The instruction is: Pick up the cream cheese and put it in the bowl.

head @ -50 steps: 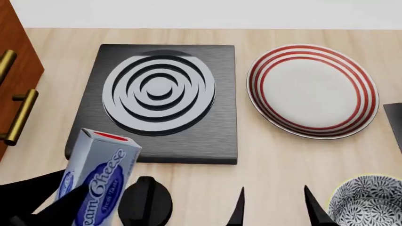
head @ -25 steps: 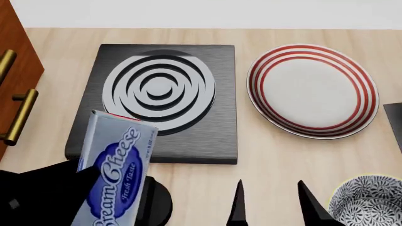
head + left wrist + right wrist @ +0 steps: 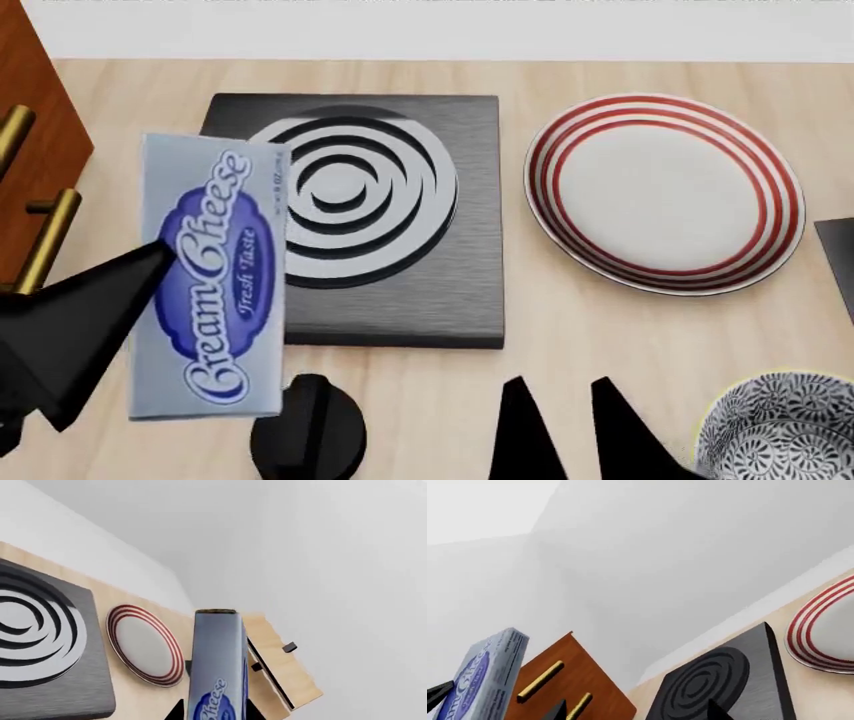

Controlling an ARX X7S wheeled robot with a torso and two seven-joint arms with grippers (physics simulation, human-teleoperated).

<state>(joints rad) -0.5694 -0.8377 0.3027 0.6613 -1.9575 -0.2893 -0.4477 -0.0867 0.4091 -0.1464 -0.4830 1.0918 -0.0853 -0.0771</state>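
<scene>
The cream cheese (image 3: 211, 275) is a pale silver-blue box with a dark blue oval. It is held in the air over the left edge of the stove plate, with its label facing the head camera. My left gripper (image 3: 215, 714) is shut on it, and one black finger (image 3: 114, 300) shows left of the box. The box also shows in the left wrist view (image 3: 217, 665) and the right wrist view (image 3: 484, 682). The speckled bowl (image 3: 781, 430) sits at the near right corner, partly cut off. My right gripper (image 3: 558, 400) is open and empty, just left of the bowl.
A dark stove plate (image 3: 400, 280) with a ringed burner lies in the middle. A white red-ringed plate (image 3: 663, 190) is to its right. A wooden cabinet (image 3: 27, 150) with brass handles stands at the left. A black knob (image 3: 307, 435) is at the near edge.
My left gripper has lifted the cream cheese higher and turned its label toward the head camera. The right gripper's fingers have risen a little and look closer together.
</scene>
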